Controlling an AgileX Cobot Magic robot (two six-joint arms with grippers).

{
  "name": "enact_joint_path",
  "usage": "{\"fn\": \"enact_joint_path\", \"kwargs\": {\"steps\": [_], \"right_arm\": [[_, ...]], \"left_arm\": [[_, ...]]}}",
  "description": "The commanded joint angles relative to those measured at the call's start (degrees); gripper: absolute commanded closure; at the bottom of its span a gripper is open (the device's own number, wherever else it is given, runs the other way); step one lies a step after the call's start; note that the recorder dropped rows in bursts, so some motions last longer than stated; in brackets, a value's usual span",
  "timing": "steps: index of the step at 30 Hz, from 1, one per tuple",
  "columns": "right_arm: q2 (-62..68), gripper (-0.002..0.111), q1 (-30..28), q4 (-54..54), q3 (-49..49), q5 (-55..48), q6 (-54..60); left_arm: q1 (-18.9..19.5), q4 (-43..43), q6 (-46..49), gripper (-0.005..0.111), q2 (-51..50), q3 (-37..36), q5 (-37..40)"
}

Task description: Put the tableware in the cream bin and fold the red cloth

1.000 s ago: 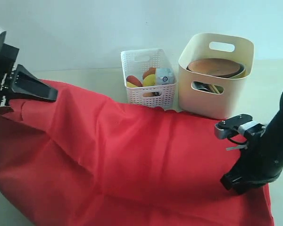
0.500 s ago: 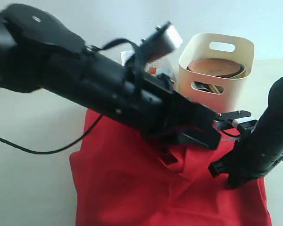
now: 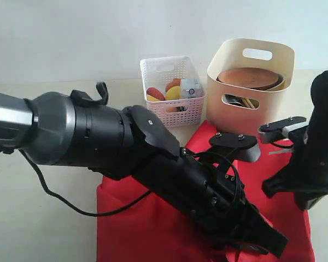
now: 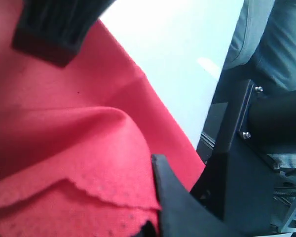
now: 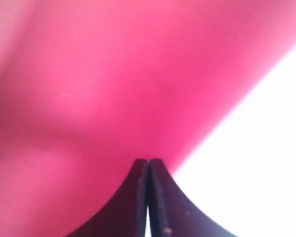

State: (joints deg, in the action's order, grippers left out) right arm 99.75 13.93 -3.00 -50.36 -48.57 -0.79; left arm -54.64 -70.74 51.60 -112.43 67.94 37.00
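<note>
The red cloth (image 3: 147, 229) lies doubled over on the right half of the table. My left arm reaches across it from the left. The left gripper (image 3: 267, 241) is low at the front right and shut on the cloth's scalloped edge (image 4: 103, 197), beside a black finger (image 4: 175, 197). My right gripper (image 5: 148, 162) is shut, its tips against the red cloth (image 5: 89, 74) near its edge. Whether the tips pinch fabric does not show. The cream bin (image 3: 246, 117) stands at the back right with the brown plate (image 3: 249, 76) inside. Other tableware shows through its handle hole (image 3: 238, 101).
A white lattice basket (image 3: 172, 112) holding food and a small carton sits left of the cream bin. The right arm (image 3: 317, 158) stands over the cloth's right side. The pale tabletop (image 3: 44, 218) is bare at the left.
My left arm swept from the far left across to the front right, dragging the cloth's left side over onto its right half. The right arm stayed near the cloth's right edge.
</note>
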Motion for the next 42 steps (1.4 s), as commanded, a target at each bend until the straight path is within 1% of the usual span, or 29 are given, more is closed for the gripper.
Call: {"fn": "enact_joint_path", "kwargs": {"steps": [1, 4, 9, 12, 16, 17, 18, 20, 23, 25, 27, 28, 31, 36, 39, 42], "right_arm": [[-3.45, 0.108, 0.13, -17.42, -1.10, -7.16, -11.75], [-5.44, 0.108, 0.13, -21.32, -1.94, -9.25, -13.01], [-7.04, 0.108, 0.13, -19.54, -3.52, -8.45, -12.90], [-7.04, 0.108, 0.13, -19.15, -3.77, -8.14, -12.90], [-7.04, 0.108, 0.13, -18.76, -3.77, -8.14, -12.79], [-7.04, 0.108, 0.13, -18.41, -3.77, -7.82, -12.79], [-7.04, 0.108, 0.13, -18.04, -3.77, -7.39, -12.79], [-7.04, 0.108, 0.13, -17.34, -3.77, -6.54, -12.79], [-7.04, 0.108, 0.13, -16.30, -3.77, -5.61, -12.37], [-7.04, 0.108, 0.13, -15.32, -3.77, -5.35, -11.42], [-7.04, 0.108, 0.13, -14.16, -3.77, -4.60, -10.83], [-7.04, 0.108, 0.13, -13.89, -3.77, -3.73, -10.58], [-7.04, 0.108, 0.13, -12.78, -3.77, -3.33, -9.65], [-7.04, 0.108, 0.13, -11.75, -3.77, -2.08, -9.37], [-7.04, 0.108, 0.13, -10.36, -3.77, -2.08, -7.86], [-7.04, 0.108, 0.13, -6.70, -3.77, -1.68, -4.69]], "left_arm": [[-0.52, -0.55, 0.75, 0.107, -0.06, 0.44, 0.35], [-2.00, -0.55, 2.44, 0.107, -0.06, 0.44, 0.64], [-6.67, -0.55, 4.37, 0.107, -0.19, 2.24, 0.44], [-9.10, -0.17, 5.68, 0.107, -1.28, 4.14, -0.98], [-10.09, 0.35, 5.85, 0.107, -4.38, 5.28, -3.52], [-10.09, 0.35, 5.85, 0.106, -5.21, 5.38, -3.64], [-10.09, 0.35, 5.85, 0.103, -6.14, 5.38, -4.23], [-10.09, 0.35, 5.85, 0.091, -7.58, 5.38, -5.09], [-10.09, 0.35, 5.85, 0.061, -8.11, 5.38, -6.16], [-9.72, 1.38, 5.85, 0.034, -7.75, 5.53, -6.16], [-9.27, 2.45, 5.85, 0.017, -6.84, 5.76, -6.34], [-9.16, 3.14, 5.39, 0.013, -6.26, 6.07, -6.12], [-8.92, 5.94, 4.47, 0.014, -3.85, 6.67, -5.11], [-8.70, 7.75, 4.47, 0.026, 1.41, 6.80, -4.09], [-8.46, 12.16, 1.85, 0.027, 4.24, 6.80, -2.50], [-8.06, 19.30, -2.79, 0.027, 7.03, 6.80, -0.40]]}}
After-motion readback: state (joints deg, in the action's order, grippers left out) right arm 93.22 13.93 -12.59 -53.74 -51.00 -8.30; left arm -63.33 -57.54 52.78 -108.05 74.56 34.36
